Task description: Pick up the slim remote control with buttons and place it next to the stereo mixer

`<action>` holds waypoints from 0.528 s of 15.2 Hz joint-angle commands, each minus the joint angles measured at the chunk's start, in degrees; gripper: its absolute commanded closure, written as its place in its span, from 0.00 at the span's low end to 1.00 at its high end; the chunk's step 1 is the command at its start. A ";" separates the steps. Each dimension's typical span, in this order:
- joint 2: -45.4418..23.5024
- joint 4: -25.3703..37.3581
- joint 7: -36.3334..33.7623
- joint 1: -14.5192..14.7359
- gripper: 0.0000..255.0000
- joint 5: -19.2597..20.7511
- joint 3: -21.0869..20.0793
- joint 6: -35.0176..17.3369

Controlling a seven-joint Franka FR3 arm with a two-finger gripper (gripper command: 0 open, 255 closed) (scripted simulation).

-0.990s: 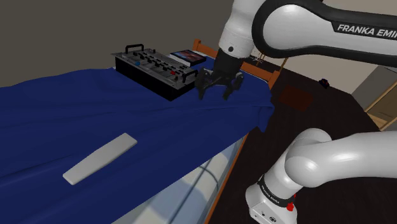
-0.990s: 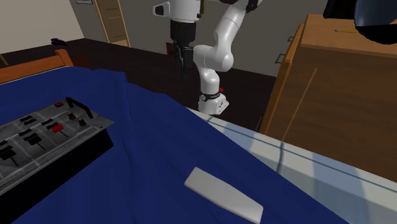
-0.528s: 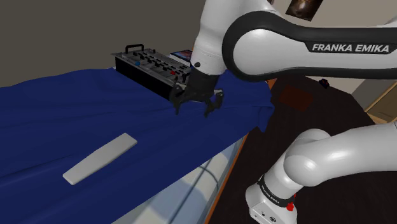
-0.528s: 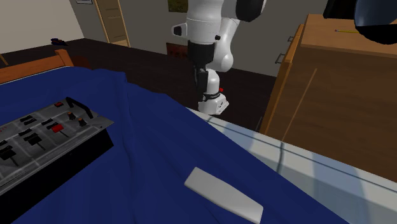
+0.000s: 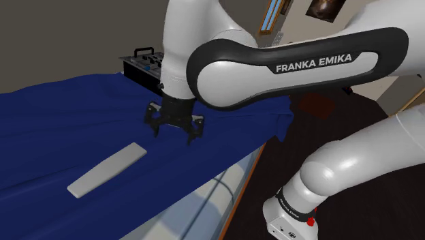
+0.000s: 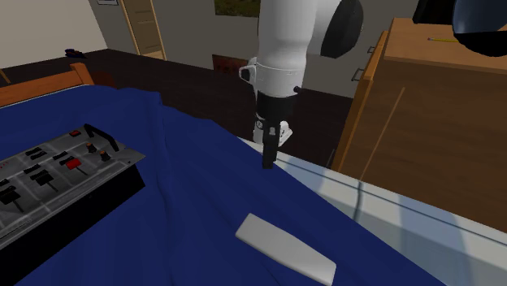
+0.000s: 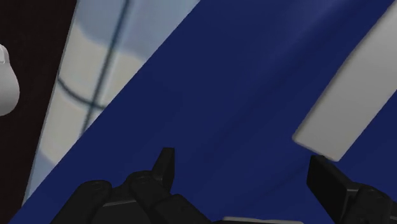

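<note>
- Jaws stand wide apart and released on the black gripper [image 7: 248,186], with just blue cloth between the fingers [image 7: 167,168].
- In the shoulder view the gripper [image 5: 174,127] points down, low over the bed, between the remote control [image 5: 107,169] and the stereo mixer [image 5: 142,66].
- In the second exterior view the gripper [image 6: 268,151] hangs near the bed's edge, apart from the remote control [image 6: 286,249], which lies closer to the camera.
- The remote control [image 7: 353,95] is a long, slim, flat slab, plain pale grey with a smooth top and rounded corners. It lies flat on the cloth, free of the fingers, just ahead of one fingertip in the wrist view.
- The stereo mixer [image 6: 57,175] is a black box with a grey panel of sliders, red knobs and black handles. It sits well apart from the remote.
- A blue cloth [image 5: 54,123] covers the bed in soft folds, and the pale mattress side [image 6: 390,203] shows below its hem.
- Around the bed are a dark floor [image 5: 327,112], a wooden cabinet [image 6: 422,106], a wooden headboard [image 6: 41,88] and a framed picture [image 5: 325,7].
</note>
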State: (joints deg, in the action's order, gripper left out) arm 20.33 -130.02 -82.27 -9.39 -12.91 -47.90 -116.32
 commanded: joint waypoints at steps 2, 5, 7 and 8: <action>-8.15 3.78 -11.28 -3.96 0.00 4.69 -6.89 -3.05; -20.21 8.92 -25.48 -7.21 0.00 15.37 -13.37 -4.87; -29.59 13.06 -35.79 -5.27 0.00 24.56 -13.88 -4.59; -33.60 15.31 -40.06 -2.99 0.00 28.23 -12.67 -4.14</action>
State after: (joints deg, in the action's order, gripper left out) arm -8.09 -117.67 -116.67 -13.98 10.15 -61.01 -121.14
